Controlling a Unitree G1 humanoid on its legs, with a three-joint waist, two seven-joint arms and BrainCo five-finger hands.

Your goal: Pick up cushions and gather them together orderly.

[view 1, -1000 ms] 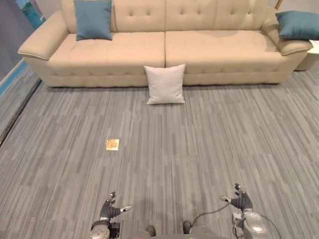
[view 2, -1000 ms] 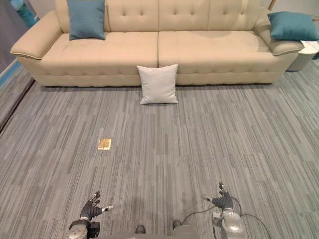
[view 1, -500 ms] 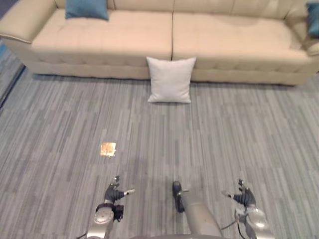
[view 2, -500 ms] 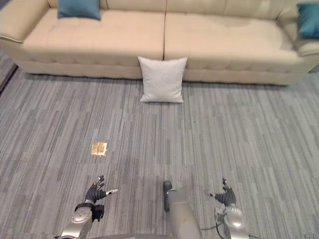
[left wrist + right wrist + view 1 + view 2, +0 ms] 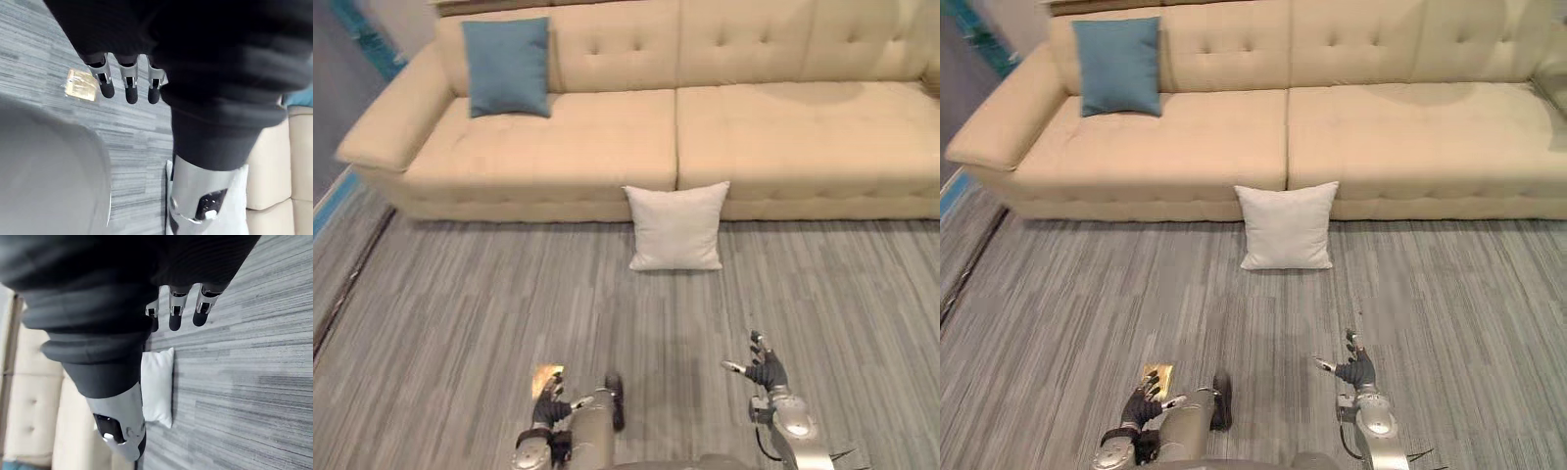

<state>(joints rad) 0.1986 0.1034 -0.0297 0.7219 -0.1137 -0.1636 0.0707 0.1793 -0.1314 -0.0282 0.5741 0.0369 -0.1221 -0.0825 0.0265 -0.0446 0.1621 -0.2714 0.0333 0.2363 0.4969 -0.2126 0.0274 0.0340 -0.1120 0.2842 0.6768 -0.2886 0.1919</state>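
White cushion point(image 5: 676, 225) stands on the floor, leaning against the front of the beige sofa point(image 5: 773, 137) at its middle seam. Teal cushion point(image 5: 507, 67) is propped against the sofa's backrest, left end. Left hand point(image 5: 1143, 404) and right hand point(image 5: 766, 372) hang well short of the sofa, fingers loose, holding nothing.

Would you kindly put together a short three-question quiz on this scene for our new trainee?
1. True or false: the white cushion lies on the seat of the sofa.
2. The blue cushion leans against the sofa's: A) backrest B) front base C) underside.
3. Fill in: the left hand and right hand are both ____.
Key: 1 false, it stands on the floor against the sofa's front; 2 A; 3 open, fingers relaxed, holding nothing.
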